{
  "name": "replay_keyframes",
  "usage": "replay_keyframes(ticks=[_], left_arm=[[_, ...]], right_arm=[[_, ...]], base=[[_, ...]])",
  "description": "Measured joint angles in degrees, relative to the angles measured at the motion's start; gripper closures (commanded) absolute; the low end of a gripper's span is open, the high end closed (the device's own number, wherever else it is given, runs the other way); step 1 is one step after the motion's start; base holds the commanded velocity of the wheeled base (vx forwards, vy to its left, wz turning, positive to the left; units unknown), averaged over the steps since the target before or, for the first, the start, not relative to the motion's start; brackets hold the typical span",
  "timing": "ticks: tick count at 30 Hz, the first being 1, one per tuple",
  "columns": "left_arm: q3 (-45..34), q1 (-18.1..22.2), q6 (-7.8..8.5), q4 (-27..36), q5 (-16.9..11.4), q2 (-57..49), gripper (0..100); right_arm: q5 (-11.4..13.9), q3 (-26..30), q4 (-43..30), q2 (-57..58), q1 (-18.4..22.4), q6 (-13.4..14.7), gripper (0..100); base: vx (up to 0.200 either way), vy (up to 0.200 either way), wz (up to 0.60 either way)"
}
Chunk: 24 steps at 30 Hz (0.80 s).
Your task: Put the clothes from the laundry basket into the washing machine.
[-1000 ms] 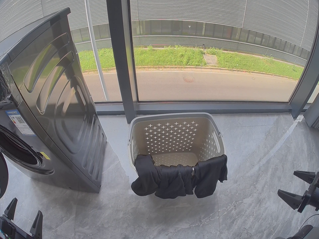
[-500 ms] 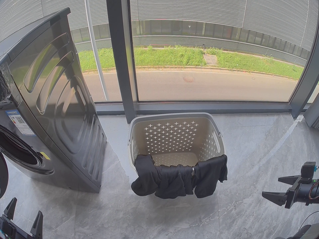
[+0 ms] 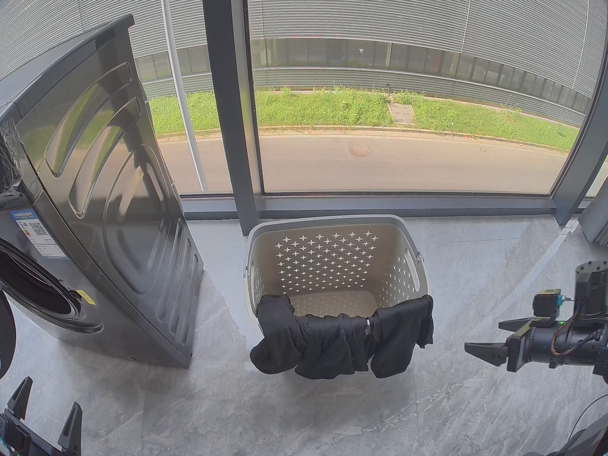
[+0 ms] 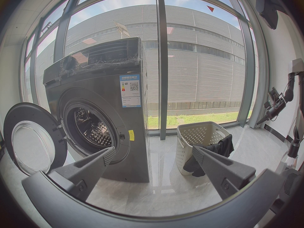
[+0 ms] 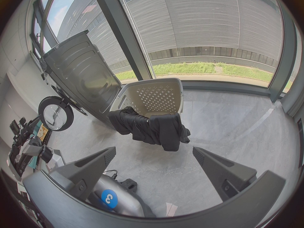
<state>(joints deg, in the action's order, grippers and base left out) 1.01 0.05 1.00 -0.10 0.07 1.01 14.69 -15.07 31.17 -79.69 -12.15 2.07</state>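
Observation:
A white laundry basket (image 3: 334,221) stands on the floor before the window. Black clothes (image 3: 342,343) hang over its near rim, partly outside; the inside looks bare. The dark grey washing machine (image 3: 95,191) stands to the left, its round door (image 4: 31,140) swung open and the drum (image 4: 90,127) showing. My right gripper (image 3: 486,337) hovers open to the right of the basket, tips pointing toward the clothes (image 5: 152,127), a gap away. My left gripper (image 3: 50,394) is open low at the near left, in front of the machine (image 4: 104,79).
A tall glass window with a dark metal post (image 3: 231,96) stands directly behind the basket. Grey marble floor (image 3: 316,413) lies open between the basket, the machine and me. A wall corner (image 3: 595,216) closes the far right.
My right gripper has sunk and swung left, from the right edge toward the basket. The left gripper, basket and clothes have stayed put.

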Motion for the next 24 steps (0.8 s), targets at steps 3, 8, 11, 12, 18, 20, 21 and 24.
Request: replay_keyframes(ticks=[3,8,11,12,18,20,21,24], left_arm=[[0.0,0.0,-0.02,0.0,0.0,0.0,0],[0.0,0.0,-0.24,0.0,-0.1,0.0,0],[0.0,0.0,-0.51,-0.1,0.0,0.0,0],[0.0,0.0,-0.57,-0.1,0.0,0.0,0],[0.0,0.0,-0.93,-0.1,0.1,0.0,0],[0.0,0.0,-0.90,-0.1,0.1,0.0,0],[0.0,0.0,-0.90,0.0,0.1,0.0,0],[0.0,0.0,-0.93,-0.1,0.1,0.0,0]], right_arm=[[-1.2,-0.8,5.7,-6.7,-1.5,1.8,0],[-4.3,-2.6,14.0,-17.9,-4.7,5.5,0],[-5.7,-4.1,16.9,-23.4,-5.8,6.7,0],[-6.1,-4.9,17.7,-25.3,-6.0,6.9,0],[-7.4,-10.1,19.5,-34.1,-7.1,7.7,0],[-7.9,-11.4,19.4,-36.1,-7.2,7.7,0],[-8.4,-12.0,19.4,-37.1,-7.3,7.7,0],[-9.4,-13.4,19.6,-39.5,-7.4,7.6,0]], base=[[0.000,0.000,0.00],[0.000,0.000,0.00],[0.000,0.000,0.00],[0.000,0.000,0.00],[0.000,0.000,0.00],[0.000,0.000,0.00],[0.000,0.000,0.00],[0.000,0.000,0.00]])
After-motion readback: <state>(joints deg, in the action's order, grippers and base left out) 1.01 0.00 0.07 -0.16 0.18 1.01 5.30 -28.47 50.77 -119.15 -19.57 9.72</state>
